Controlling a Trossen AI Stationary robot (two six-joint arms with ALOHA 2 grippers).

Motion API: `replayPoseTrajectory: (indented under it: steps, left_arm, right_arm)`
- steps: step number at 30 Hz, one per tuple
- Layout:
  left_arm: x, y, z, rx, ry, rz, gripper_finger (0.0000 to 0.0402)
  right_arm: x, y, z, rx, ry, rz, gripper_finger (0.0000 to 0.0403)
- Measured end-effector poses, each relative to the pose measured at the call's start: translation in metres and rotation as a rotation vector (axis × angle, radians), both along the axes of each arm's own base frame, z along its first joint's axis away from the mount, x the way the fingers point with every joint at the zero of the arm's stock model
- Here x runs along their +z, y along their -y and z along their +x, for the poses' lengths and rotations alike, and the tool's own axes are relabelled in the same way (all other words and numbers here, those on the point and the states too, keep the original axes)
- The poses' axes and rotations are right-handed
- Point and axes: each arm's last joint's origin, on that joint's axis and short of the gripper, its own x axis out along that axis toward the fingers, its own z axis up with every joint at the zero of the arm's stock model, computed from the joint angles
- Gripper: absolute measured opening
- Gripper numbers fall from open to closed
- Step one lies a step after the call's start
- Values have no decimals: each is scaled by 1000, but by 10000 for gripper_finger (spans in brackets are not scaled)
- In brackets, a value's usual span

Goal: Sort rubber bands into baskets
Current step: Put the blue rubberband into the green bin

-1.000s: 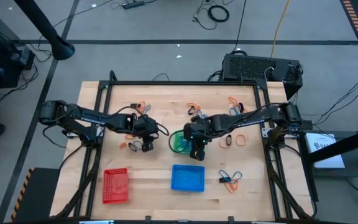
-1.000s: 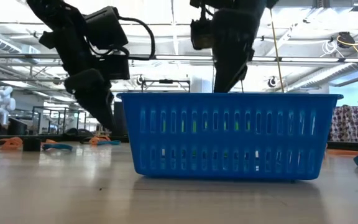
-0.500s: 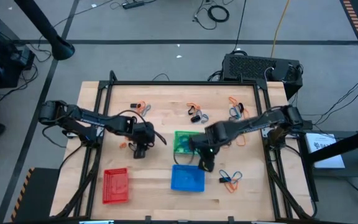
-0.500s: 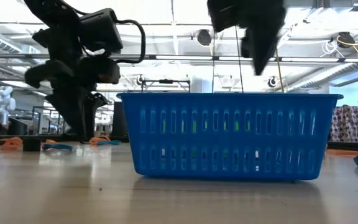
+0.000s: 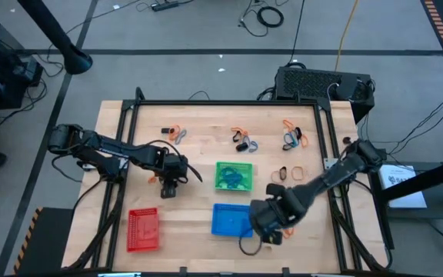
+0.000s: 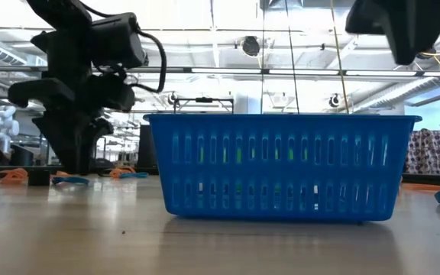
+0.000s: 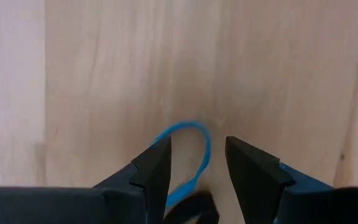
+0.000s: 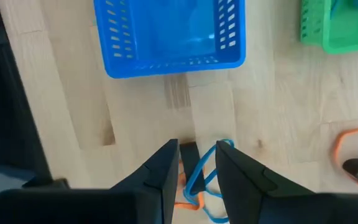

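- Since the earlier frame, the right gripper has been swung from the green basket to just beside the blue basket; its fingers are parted, nothing pinched.
- Rubber bands are seen below it.
- The left gripper is spread over a blue band on the table.
- The red basket is well apart.

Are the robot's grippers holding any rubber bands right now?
No. The left gripper stands open around a blue rubber band lying on the table. The right gripper is open above a blue, orange and black bunch near the blue basket.
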Motion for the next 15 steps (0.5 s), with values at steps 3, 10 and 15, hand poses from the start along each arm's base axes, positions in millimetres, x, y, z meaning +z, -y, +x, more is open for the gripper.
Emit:
replayPoseTrajectory:
  steps: [3, 10, 15]
  left_arm:
    - [-1, 0, -2, 10, -22, -2, 159]
    - [-10, 0, -8, 26, -36, -5, 159]
    - [-11, 0, -9, 26, -39, -6, 149]
  right_arm:
    - [0, -8, -4, 19, 47, -72, 100]
    - [1, -15, -9, 4, 90, -126, 100]
    - [1, -16, -9, 11, 95, -125, 100]
